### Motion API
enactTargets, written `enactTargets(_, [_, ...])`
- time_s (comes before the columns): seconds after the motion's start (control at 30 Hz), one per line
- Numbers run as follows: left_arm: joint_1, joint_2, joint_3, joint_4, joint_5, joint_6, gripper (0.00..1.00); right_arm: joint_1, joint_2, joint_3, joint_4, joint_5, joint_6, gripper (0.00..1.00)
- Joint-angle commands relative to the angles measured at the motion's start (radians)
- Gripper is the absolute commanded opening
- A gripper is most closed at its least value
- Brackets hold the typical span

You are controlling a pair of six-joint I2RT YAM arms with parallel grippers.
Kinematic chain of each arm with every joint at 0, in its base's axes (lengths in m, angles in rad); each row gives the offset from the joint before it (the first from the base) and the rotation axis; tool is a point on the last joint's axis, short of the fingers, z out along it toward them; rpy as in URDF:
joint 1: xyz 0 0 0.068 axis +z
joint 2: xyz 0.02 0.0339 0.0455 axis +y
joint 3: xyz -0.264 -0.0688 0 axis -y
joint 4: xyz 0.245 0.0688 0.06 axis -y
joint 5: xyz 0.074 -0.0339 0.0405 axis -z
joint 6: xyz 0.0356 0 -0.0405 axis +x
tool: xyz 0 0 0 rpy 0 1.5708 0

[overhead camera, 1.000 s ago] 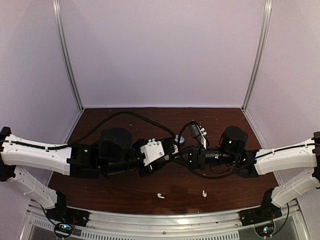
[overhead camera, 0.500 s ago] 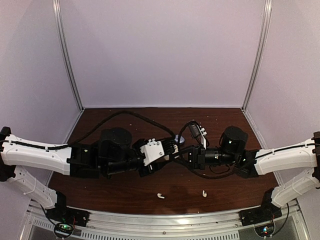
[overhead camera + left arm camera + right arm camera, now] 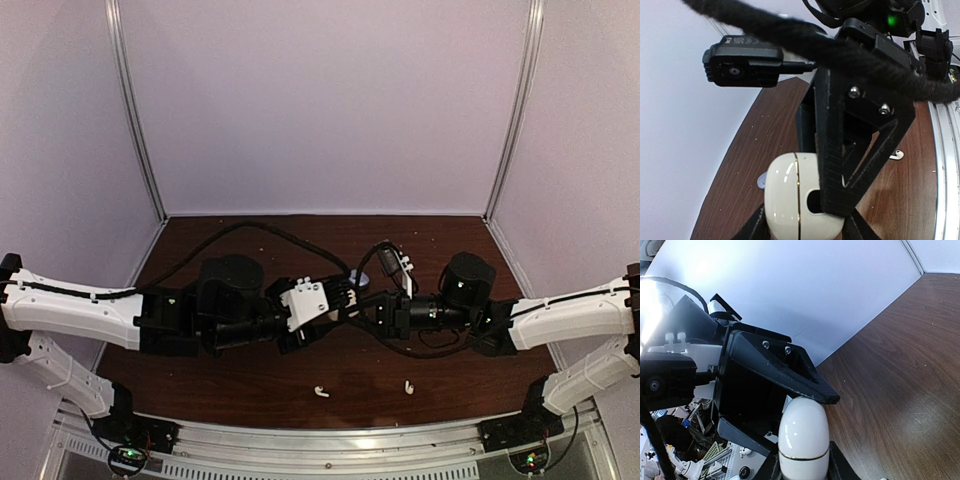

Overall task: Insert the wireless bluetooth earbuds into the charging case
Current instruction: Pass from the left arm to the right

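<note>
The white charging case (image 3: pixel 790 200) with a gold seam is held off the table between both grippers at the middle. In the left wrist view my left gripper (image 3: pixel 802 226) is shut on its lower end. The right gripper's black finger (image 3: pixel 835 165) lies across the case's right half. The right wrist view shows the case (image 3: pixel 803 432) edge-on, with my right gripper (image 3: pixel 804 466) shut on its sides. In the top view the two grippers (image 3: pixel 347 302) meet and mostly hide the case. Two white earbuds (image 3: pixel 321 392) (image 3: pixel 408 385) lie on the table near the front; one earbud (image 3: pixel 896 154) shows behind the fingers.
A small pale lavender round thing (image 3: pixel 362 277) lies on the brown table (image 3: pixel 250 385) just behind the grippers. White walls close in the back and both sides. A metal rail (image 3: pixel 330 440) runs along the front edge. A black cable (image 3: pixel 250 228) loops over the left arm.
The right gripper has closed slightly on the case. The left arm and the two white earbuds on the table have not moved.
</note>
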Motion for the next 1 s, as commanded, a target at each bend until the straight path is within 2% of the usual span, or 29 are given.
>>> enactTargets(0.0, [-0.007, 0.002, 0.038, 0.051, 0.018, 0.006, 0.28, -0.002, -0.018, -0.01, 0.037, 0.016, 0.007, 0.27])
enactTargets(0.1, [-0.007, 0.002, 0.038, 0.052, 0.017, 0.003, 0.31, -0.004, -0.021, -0.014, 0.043, 0.017, 0.005, 0.22])
enactTargets(0.27, [-0.007, -0.018, 0.028, 0.055, 0.017, -0.053, 0.64, -0.008, -0.04, -0.031, 0.049, 0.019, -0.021, 0.15])
enactTargets(0.4, [-0.004, -0.073, -0.016, 0.096, 0.077, -0.106, 0.74, -0.011, -0.082, -0.04, -0.004, 0.028, -0.12, 0.13])
enactTargets(0.6, [0.058, -0.094, -0.004, 0.11, 0.25, -0.257, 0.77, -0.008, -0.161, -0.042, -0.126, 0.042, -0.346, 0.1])
enactTargets(0.77, [0.151, -0.042, 0.066, 0.075, 0.476, -0.383, 0.8, -0.003, -0.215, -0.038, -0.207, 0.059, -0.459, 0.08])
enactTargets(0.97, [0.188, 0.015, 0.111, 0.071, 0.521, -0.424, 0.74, 0.003, -0.237, -0.033, -0.237, 0.071, -0.492, 0.07])
